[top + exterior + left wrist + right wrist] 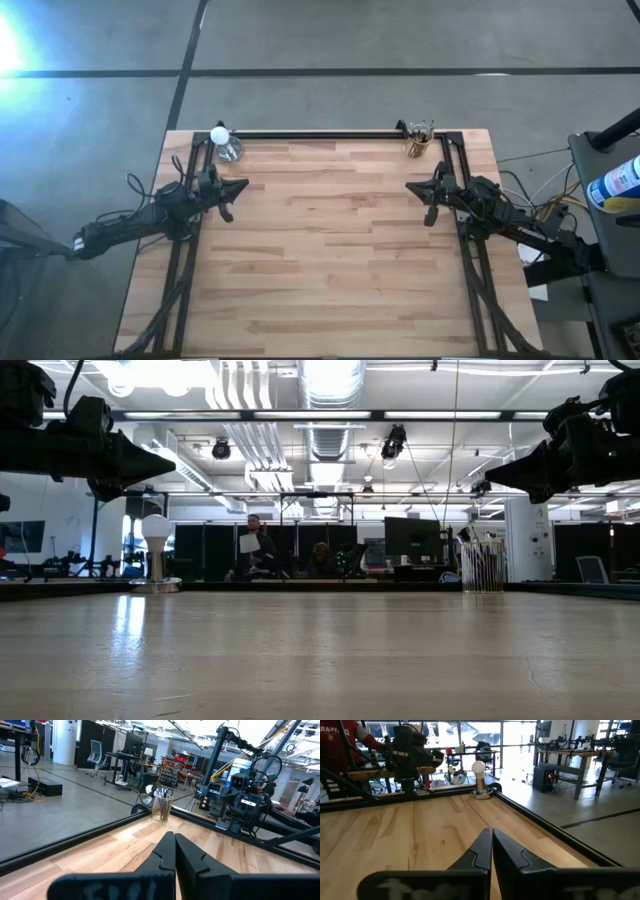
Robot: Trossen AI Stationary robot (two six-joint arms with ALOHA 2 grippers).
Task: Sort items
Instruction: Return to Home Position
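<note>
Several thin dark sticks stand upright in a gold wire cup at the table's far right corner; the cup also shows in the low view and the left wrist view. My left gripper is shut and empty above the table near its left edge. My right gripper is shut and empty near the right edge. Both point toward the table's middle, clear of the wood.
A white ball on a clear glass stand is at the far left corner, also in the right wrist view. A black frame rail runs along the far edge and the sides. A person in red stands beyond the left edge.
</note>
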